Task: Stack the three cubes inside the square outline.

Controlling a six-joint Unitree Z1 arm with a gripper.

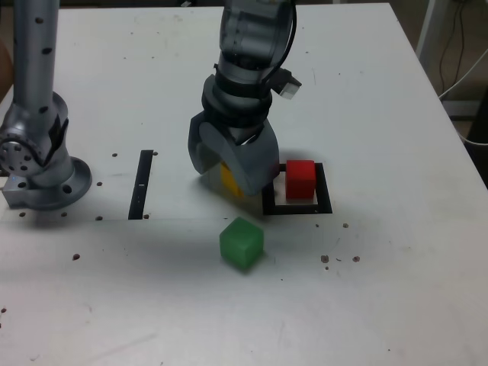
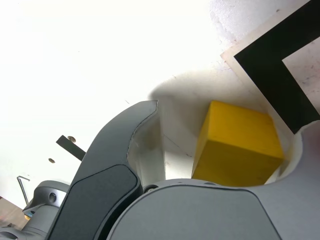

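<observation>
In the exterior view, centre frame, my fingers [image 1: 232,171] stand apart around the yellow cube [image 1: 229,180], mostly hiding it. The red cube [image 1: 300,179] sits in the square outline [image 1: 325,200]; the green cube [image 1: 242,243] lies below on the counter [image 1: 381,114].

In the wrist view, the yellow cube [image 2: 239,145] shows between my fingers [image 2: 120,170], beside the outline's corner [image 2: 272,75]; contact is unclear.

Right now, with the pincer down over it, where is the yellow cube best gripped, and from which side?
Take the yellow cube from above, on two opposite flat side faces. It sits flat on the table beside the square outline, and the pincer already straddles it, open, in the wrist view. The faces are plain and alike, so either pair should serve.
</observation>
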